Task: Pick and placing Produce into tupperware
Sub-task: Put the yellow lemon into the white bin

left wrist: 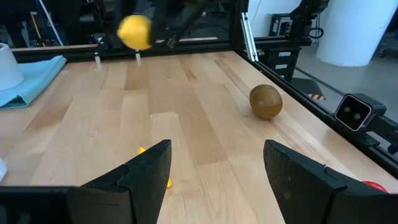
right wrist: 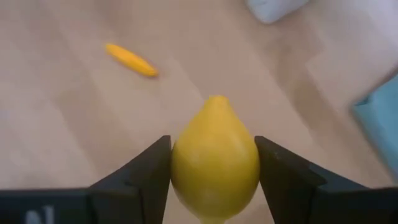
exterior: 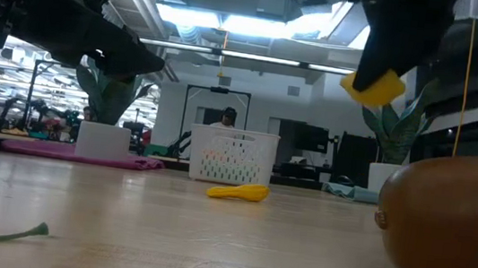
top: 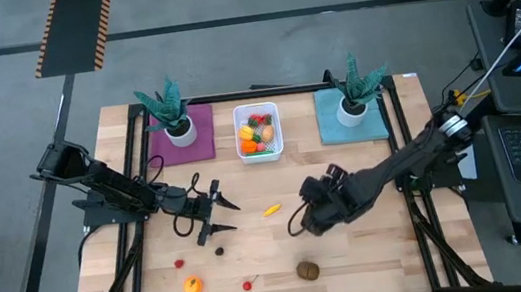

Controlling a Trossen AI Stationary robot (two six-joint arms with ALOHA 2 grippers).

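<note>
**Currently: right gripper holds one lemon above the table**

Nearest the front edge lie four loose pieces: one orange point(top: 191, 286), one small red piece point(top: 179, 264), one cherry point(top: 248, 285) and one brown kiwi point(top: 307, 270). A small dark item point(top: 219, 250) lies just behind them.

At mid-table, the right gripper point(right wrist: 213, 163) is clamped on one yellow lemon point(right wrist: 215, 158), fingers pressed against both of its sides, lifted clear of the wood. One yellow banana point(top: 271, 208) lies beside it, between the two grippers. The left gripper point(top: 211, 213) waits with fingers spread wide, holding nothing.

At the far edge stands one white tupperware point(top: 258, 132), already containing several produce pieces, too small to count. It sits between one purple mat point(top: 182, 141) and one teal mat point(top: 350, 122), each carrying one potted plant point(top: 167, 108).
</note>
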